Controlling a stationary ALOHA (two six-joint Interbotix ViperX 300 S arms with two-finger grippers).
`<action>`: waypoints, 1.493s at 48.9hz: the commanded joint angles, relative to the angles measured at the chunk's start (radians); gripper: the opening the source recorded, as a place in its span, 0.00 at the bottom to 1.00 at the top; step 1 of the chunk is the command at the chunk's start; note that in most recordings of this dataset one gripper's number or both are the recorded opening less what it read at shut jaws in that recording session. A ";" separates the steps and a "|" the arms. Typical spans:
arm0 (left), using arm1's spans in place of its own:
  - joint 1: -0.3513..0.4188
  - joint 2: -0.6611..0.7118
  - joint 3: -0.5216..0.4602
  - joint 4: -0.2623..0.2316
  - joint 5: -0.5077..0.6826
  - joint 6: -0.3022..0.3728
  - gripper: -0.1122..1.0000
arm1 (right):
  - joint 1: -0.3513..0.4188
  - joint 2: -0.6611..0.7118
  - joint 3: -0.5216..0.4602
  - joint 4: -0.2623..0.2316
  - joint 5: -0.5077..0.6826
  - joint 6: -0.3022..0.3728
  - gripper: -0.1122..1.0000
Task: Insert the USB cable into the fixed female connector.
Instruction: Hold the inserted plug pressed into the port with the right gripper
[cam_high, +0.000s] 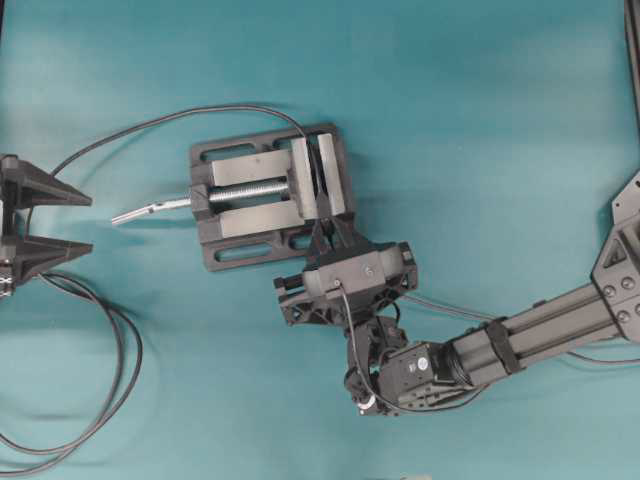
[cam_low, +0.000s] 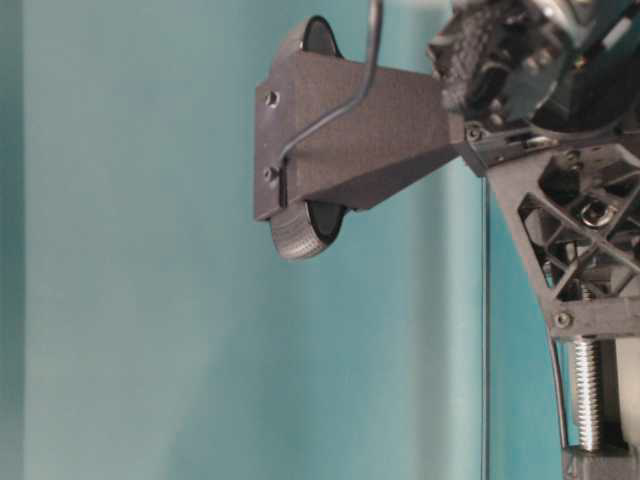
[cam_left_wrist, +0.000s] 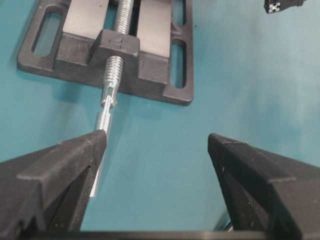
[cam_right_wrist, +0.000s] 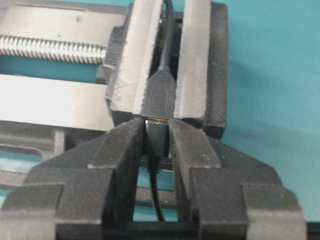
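The vise (cam_high: 270, 195) stands near the middle of the table (cam_high: 480, 120). The fixed female connector (cam_right_wrist: 161, 95) sits between the two jaws of the vise, at its right end. The USB cable (cam_right_wrist: 156, 140) meets this connector from the near side, inside the right gripper (cam_right_wrist: 156, 131). The left gripper (cam_high: 70, 222) is at the left edge of the table, well apart from the vise.

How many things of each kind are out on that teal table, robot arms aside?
Vises: 1, the dark grey metal vise with its silver screw.
Cables: 2, the looping dark cable whose female connector sits clamped in the vise, and the USB cable pinched in the right gripper.
Total: 3.
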 joint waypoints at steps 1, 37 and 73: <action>0.002 0.009 -0.014 0.002 -0.003 -0.014 0.98 | -0.126 -0.041 -0.002 -0.021 -0.005 0.002 0.28; 0.002 0.009 -0.014 0.002 -0.003 -0.014 0.98 | -0.133 -0.029 0.002 -0.028 0.078 0.021 0.28; 0.002 0.009 -0.014 0.002 -0.003 -0.014 0.98 | -0.087 -0.017 0.000 -0.075 0.061 0.028 0.28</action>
